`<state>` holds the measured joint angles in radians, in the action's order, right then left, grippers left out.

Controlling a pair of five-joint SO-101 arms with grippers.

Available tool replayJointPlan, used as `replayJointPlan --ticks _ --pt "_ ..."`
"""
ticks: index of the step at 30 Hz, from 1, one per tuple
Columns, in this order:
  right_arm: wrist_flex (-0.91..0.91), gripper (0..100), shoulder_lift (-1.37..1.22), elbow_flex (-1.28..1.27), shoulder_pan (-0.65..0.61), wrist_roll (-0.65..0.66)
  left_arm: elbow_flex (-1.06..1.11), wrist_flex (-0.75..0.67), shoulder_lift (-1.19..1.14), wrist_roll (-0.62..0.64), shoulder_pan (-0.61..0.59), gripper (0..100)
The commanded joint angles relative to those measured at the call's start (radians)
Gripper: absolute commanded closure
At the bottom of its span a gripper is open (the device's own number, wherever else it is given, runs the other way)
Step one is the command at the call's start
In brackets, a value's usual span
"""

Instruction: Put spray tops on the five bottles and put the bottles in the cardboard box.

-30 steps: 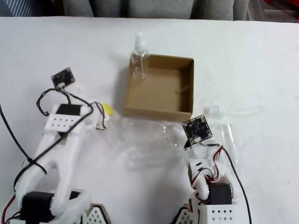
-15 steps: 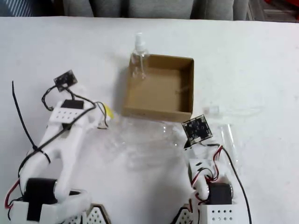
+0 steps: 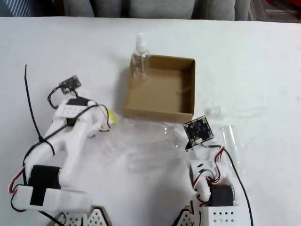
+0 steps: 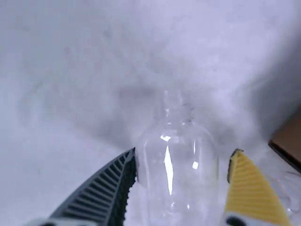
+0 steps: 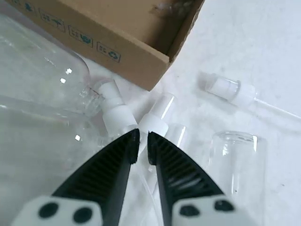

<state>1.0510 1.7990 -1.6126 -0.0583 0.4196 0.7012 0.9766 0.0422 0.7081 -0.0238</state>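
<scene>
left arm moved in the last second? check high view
Yes. In the high view the left arm has shifted: its wrist end slid toward the table's near edge and slightly closer to the cardboard box, which stayed put.

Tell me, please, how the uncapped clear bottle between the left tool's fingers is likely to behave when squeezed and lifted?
The clear bottle looks empty, so it is probably light. Its smooth, glossy wall may slip in the left tool. Its round body suggests it could roll away if pushed off-centre.
</scene>
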Motion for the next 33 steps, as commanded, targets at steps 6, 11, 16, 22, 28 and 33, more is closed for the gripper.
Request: replayJointPlan --ticks 6,11,16,22,28,33 --pt "-0.022 98.2 0.002 -0.003 -0.021 0.012 -0.091 -0.041 -0.067 0.031 0.002 70" --pt "-0.022 98.2 0.002 -0.003 -0.019 0.012 -0.124 -0.058 -0.116 0.021 -0.001 90" --pt "-0.022 98.2 0.002 -0.003 -0.019 0.012 -0.127 -0.055 -0.120 -0.109 -0.002 94" --pt "-0.022 98.2 0.002 -0.003 -0.018 0.012 -0.209 0.106 -0.119 -0.491 -0.024 94" --pt "-0.022 98.2 0.002 -0.003 -0.019 0.012 -0.218 0.123 -0.120 -0.516 -0.019 94" --pt "-0.022 98.2 0.002 -0.003 -0.021 0.012 -0.222 0.123 -0.120 -0.512 -0.018 88"
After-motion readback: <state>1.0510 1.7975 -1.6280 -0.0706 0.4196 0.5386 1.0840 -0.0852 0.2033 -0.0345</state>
